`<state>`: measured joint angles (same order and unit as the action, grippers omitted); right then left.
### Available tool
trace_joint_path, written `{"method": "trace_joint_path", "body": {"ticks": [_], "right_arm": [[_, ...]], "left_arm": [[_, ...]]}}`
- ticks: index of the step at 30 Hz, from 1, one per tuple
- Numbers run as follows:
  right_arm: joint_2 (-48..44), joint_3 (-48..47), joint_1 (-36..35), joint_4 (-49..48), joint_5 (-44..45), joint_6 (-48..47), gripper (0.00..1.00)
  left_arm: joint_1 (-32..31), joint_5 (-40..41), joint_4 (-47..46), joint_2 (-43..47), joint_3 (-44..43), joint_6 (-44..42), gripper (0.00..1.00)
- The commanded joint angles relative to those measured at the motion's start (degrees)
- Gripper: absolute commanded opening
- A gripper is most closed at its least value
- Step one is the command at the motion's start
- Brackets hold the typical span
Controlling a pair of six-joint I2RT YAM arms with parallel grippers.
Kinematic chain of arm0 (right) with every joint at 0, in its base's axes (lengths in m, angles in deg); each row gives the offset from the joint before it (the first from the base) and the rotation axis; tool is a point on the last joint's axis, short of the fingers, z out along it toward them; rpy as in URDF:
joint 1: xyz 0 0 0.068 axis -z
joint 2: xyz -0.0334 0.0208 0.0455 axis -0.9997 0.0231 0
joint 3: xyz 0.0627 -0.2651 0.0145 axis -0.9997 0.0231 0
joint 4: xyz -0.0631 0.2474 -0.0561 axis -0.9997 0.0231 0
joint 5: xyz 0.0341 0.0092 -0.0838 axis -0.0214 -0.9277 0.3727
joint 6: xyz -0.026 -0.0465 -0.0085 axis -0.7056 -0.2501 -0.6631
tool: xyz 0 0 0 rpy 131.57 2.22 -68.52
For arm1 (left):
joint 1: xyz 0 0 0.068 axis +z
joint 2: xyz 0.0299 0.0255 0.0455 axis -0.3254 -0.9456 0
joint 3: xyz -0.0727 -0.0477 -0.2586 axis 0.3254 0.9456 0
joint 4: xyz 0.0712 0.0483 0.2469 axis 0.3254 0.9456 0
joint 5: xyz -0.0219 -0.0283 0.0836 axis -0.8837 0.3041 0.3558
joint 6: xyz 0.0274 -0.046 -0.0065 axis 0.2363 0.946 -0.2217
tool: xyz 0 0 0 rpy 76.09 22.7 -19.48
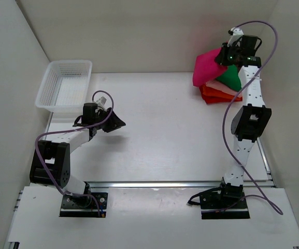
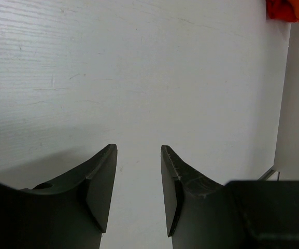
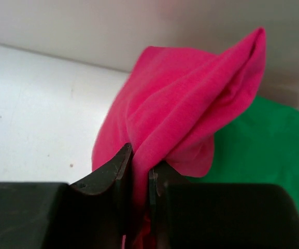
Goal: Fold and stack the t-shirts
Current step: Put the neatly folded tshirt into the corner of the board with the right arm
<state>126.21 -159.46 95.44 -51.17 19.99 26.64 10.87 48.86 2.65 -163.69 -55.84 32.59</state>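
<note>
A folded magenta-pink t-shirt (image 1: 206, 66) hangs from my right gripper (image 1: 226, 56) at the far right, over a stack of folded t-shirts. In the right wrist view the gripper (image 3: 140, 161) is shut on a fold of the magenta-pink t-shirt (image 3: 190, 109), above the green t-shirt (image 3: 263, 145). The stack shows the green t-shirt (image 1: 230, 78) on top, with orange and red ones (image 1: 216, 94) under it. My left gripper (image 1: 114, 123) hovers low over the table at the left, open and holding nothing (image 2: 139, 150). A corner of the orange-red stack (image 2: 288, 11) shows far off in the left wrist view.
A white mesh basket (image 1: 65, 85) stands at the far left of the table (image 1: 165, 135). White walls close in the back and both sides. A metal rail (image 1: 180, 183) runs along the table's near edge.
</note>
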Motion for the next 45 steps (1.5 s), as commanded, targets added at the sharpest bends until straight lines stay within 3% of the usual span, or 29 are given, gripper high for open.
{"method": "trace_joint_path", "body": {"ticks": [1, 8, 21, 37, 45], "right_arm": [[-1.0, -2.9, 3.4, -10.8, -6.3, 3.4, 0.0], [0.9, -3.8, 7.3, -12.3, -10.3, 5.6, 0.0], [0.3, -5.1, 8.3, -24.6, -16.1, 9.7, 0.0], [1.9, -4.9, 8.8, -22.9, -10.2, -2.6, 0.0], [5.2, 0.2, 10.4, -18.7, -4.3, -6.6, 0.0]], "left_arm": [[-0.2, 0.8, 0.7, 1.5, 0.2, -1.2, 0.5], [-1.0, 1.2, 0.7, 0.1, -0.9, -1.3, 0.5], [-2.2, 1.9, 0.3, -0.9, -0.8, -0.5, 0.5], [-2.4, 1.9, 0.0, -2.6, -0.2, -0.5, 0.5], [-3.0, 1.8, -0.3, -3.1, 0.0, -0.3, 0.49]]}}
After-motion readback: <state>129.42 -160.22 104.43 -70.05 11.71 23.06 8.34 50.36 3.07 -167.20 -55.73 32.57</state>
